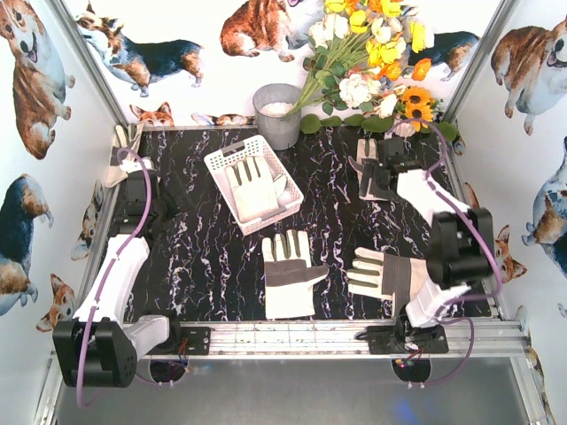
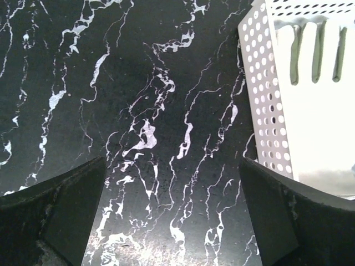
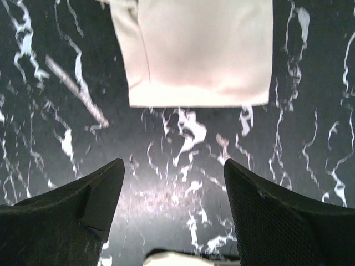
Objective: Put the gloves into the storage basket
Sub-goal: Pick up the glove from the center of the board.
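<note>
The white storage basket [image 1: 219,162] stands at the back left of the black marble table, with one cream-and-grey glove [image 1: 251,188] lying in it. Two more gloves lie flat near the front: one in the middle [image 1: 288,270], one to its right [image 1: 385,273]. Another glove [image 1: 364,156] lies at the back right, partly under my right gripper [image 1: 376,184]. In the right wrist view this gripper [image 3: 173,163] is open over bare marble, just short of that glove's cuff [image 3: 194,50]. My left gripper [image 1: 182,190] [image 2: 173,163] is open and empty, left of the basket [image 2: 260,100].
A grey metal bucket [image 1: 277,115] stands just behind the basket. A bunch of artificial flowers [image 1: 372,62] fills the back right corner. Corgi-print walls close in three sides, and an aluminium rail [image 1: 292,335] runs along the near edge.
</note>
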